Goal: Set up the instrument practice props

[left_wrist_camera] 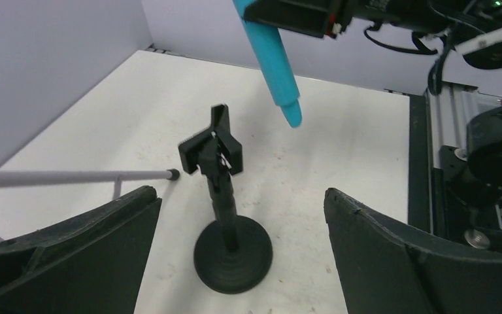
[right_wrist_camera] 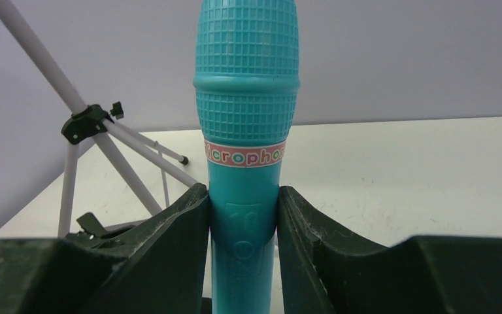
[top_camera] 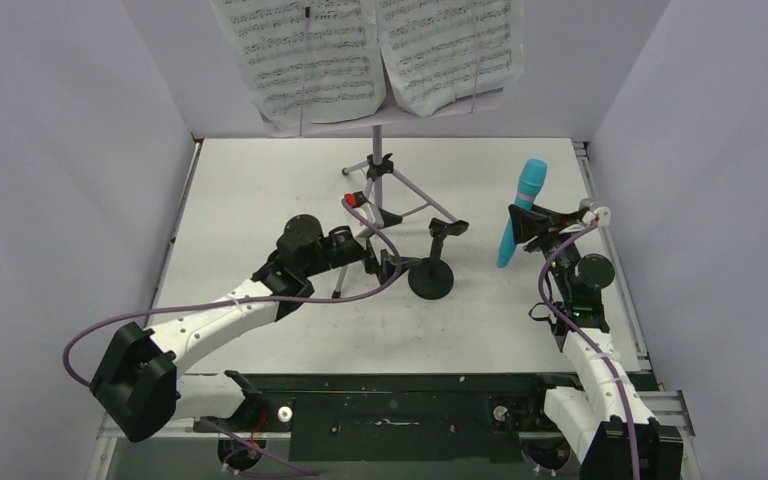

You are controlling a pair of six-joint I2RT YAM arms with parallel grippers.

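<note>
You're in a robot lab test cell, not a home or a studio. A plain white table (top_camera: 260,200) is boxed in by bare pale panels (top_camera: 60,150) along its left, far and right edges. Two arms (top_camera: 210,320) are bolted to a black metal frame (top_camera: 400,410) at the near edge, and purple cables (top_camera: 110,322) loop loose.

Left arm (top_camera: 218,318) and right arm (top_camera: 600,380) are wearing white shells, black joint housings and lilac cables (top_camera: 110,326), the left gripper (left_wrist_camera: 240,196) showing matte black wedge fingers (left_wrist_camera: 72,261).
</note>
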